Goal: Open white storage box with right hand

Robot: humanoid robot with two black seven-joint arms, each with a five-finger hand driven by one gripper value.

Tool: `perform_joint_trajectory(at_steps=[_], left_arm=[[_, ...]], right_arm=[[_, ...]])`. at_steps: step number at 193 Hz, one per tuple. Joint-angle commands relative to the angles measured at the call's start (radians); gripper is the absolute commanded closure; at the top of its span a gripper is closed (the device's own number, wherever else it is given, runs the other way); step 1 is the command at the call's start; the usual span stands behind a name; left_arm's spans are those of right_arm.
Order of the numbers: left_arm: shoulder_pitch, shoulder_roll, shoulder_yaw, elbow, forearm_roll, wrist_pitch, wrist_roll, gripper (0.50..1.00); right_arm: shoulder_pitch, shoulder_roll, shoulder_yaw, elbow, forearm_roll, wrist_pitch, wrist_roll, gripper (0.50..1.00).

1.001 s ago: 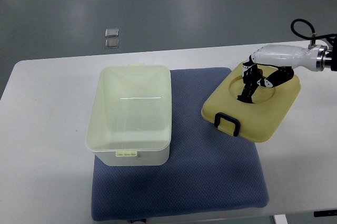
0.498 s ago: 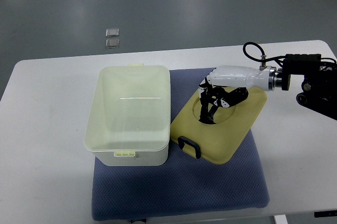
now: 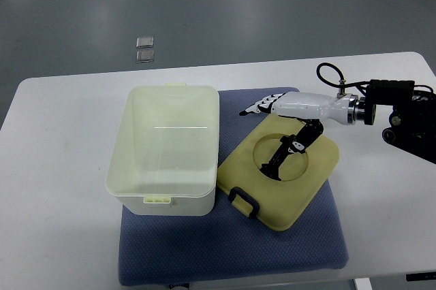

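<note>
The white storage box [image 3: 165, 203] stands without its lid on the left part of the blue mat [image 3: 272, 249]; I see nothing inside it. Its yellowish lid [image 3: 310, 184], with a black handle [image 3: 243, 202] at the near corner, lies flat on the mat just right of the box. My right hand [image 3: 262, 140] reaches in from the right and hovers over the lid's round recess. Its fingers [image 3: 257, 107] are stretched out toward the box, the thumb [image 3: 283, 156] points down into the recess, and the hand is open, holding nothing.
The mat lies on a white table [image 3: 54, 201] whose far edge borders a grey floor. Two small grey squares [image 3: 144, 50] lie on that floor. My right forearm and its black cable [image 3: 392, 109] cross the table's right side.
The hand carried the lid leftward from the table's right side and set it beside the box. Since half a second ago the fingers have uncurled and let go of the lid.
</note>
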Motion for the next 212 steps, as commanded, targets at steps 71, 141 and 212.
perform_joint_trajectory(at_steps=[71,141,212], left_arm=[[-0.002,0.000,0.002,-0.002,0.001,0.000,0.000,0.500],[-0.005,0.000,0.002,-0.003,0.001,0.000,0.000,0.500],[-0.006,0.000,0.002,-0.012,0.003,-0.002,0.001,0.500]], right_arm=[[0.021,-0.043,0.172,-0.145,0.480,0.308,0.000,0.572],[-0.002,0.175,0.315,-0.329,1.330,0.257,-0.379,0.572],[-0.008,0.310,0.326,-0.435,1.841,0.116,-0.416,0.572]])
